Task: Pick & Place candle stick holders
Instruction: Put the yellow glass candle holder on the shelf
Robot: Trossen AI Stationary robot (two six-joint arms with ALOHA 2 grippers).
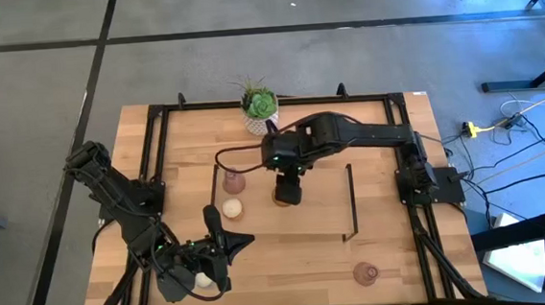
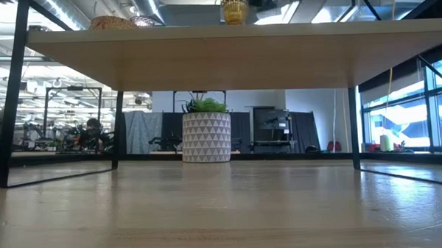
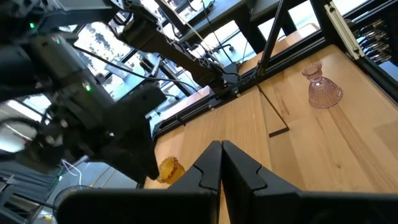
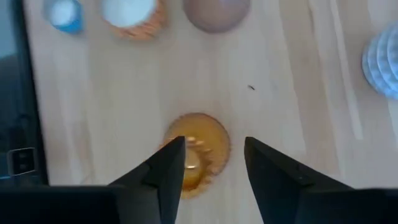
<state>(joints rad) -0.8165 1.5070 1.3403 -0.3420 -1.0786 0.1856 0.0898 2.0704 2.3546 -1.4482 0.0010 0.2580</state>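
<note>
An amber candle stick holder (image 4: 198, 149) stands upright on the wooden top (image 1: 381, 193), near its middle. My right gripper (image 4: 211, 163) hangs over it, open and pointing down, with one finger on either side; one finger covers the holder's edge. A pink holder (image 1: 233, 183) and a cream one (image 1: 230, 209) stand to its left. A second pink holder (image 1: 365, 273) stands near the front edge. My left gripper (image 3: 221, 155) is shut on nothing at the front left, above the top, and another cream holder (image 1: 203, 280) shows under that arm.
A white patterned pot with a green plant (image 1: 259, 108) stands at the far edge, just behind my right arm. A black metal frame (image 1: 352, 201) runs around the top. There is bare wood at the right and front centre.
</note>
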